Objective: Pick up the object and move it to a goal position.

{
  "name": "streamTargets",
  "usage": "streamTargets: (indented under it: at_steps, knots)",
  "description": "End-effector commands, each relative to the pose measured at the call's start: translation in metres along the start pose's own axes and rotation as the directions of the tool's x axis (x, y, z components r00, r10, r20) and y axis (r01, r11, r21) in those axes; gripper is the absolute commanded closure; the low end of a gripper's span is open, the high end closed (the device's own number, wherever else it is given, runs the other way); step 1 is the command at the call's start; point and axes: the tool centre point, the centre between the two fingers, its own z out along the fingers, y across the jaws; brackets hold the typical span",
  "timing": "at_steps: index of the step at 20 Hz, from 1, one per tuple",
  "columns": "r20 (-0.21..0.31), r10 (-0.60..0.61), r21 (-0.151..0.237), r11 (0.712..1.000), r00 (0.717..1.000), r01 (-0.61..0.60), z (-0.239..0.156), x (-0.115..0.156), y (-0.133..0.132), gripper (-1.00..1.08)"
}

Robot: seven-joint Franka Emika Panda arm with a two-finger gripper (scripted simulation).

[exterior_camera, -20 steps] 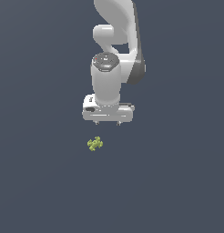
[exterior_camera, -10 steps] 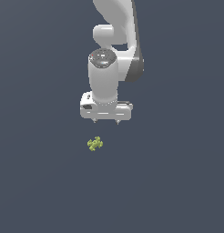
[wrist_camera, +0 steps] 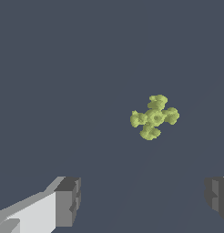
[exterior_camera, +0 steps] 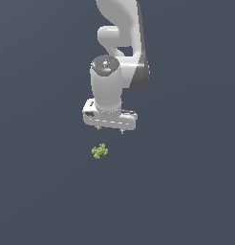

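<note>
The object (exterior_camera: pixel 100 151) is a tiny yellow-green knobbly cross-shaped lump lying on the dark grey floor. It also shows in the wrist view (wrist_camera: pixel 154 117), ahead of the fingers. My white gripper (exterior_camera: pixel 110 129) hangs above it and a little toward the exterior view's right, not touching it. The jaws stand wide apart and hold nothing. In the wrist view my gripper (wrist_camera: pixel 143 202) shows two dark fingertips (wrist_camera: pixel 68 200) far apart, with the object beyond the gap.
The white arm (exterior_camera: pixel 119 52) rises from the gripper to the upper edge of the exterior view. A plain dark grey floor (exterior_camera: pixel 43 191) lies all around.
The gripper has moved toward the exterior view's left and slightly down, closer to the object. The object has not moved. The jaws stay open.
</note>
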Motion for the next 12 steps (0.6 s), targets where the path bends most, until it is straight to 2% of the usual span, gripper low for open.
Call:
streamTargets:
  at_steps: [1, 7, 12]
  knots:
    - [0.0, 0.046, 0.002, 0.999, 0.999, -0.046, 0.004, 0.003, 0.002, -0.92]
    - [0.0, 0.199, 0.007, 0.98, 0.98, -0.199, 0.018, 0.011, 0.011, -0.92]
    - [-0.001, 0.351, 0.011, 0.936, 0.936, -0.351, 0.032, 0.02, 0.02, -0.92]
